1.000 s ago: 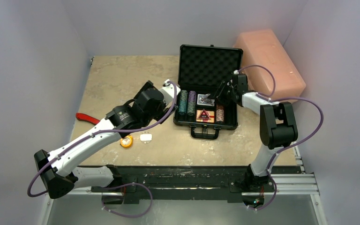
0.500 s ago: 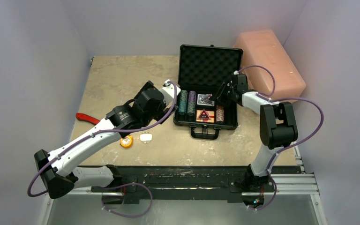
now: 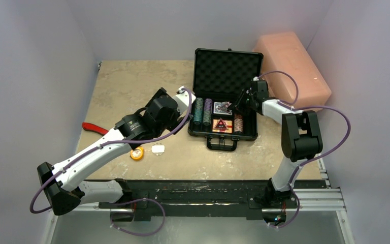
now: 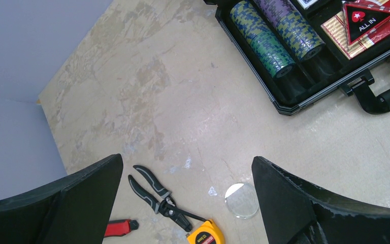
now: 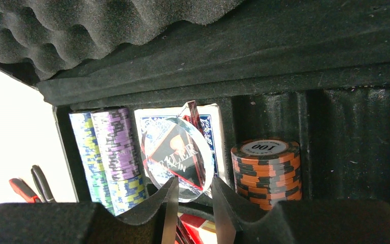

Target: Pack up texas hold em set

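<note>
Top view: the table (image 3: 132,86) is being lit evenly and softly from overhead, and only faint, diffuse shadows are being cast on it. A small highlight is being thrown on the pink box (image 3: 315,79) at 2 o'clock.

Left wrist view: detail is being held sharp, and a pale sheen is being reflected mid-frame.

Right wrist view: the table at 9 o'clock is being blown out to white. The foam (image 5: 106,25) is being left dim. Reflections are being picked up by the clear disc (image 5: 177,152). The right gripper (image 5: 193,185) at 6 o'clock is being blurred.

Black briefcase (image 3: 227,71), teal chips (image 4: 261,38), purple chips (image 4: 287,23), orange-black chips (image 5: 266,170), pink box (image 3: 292,63)
</note>
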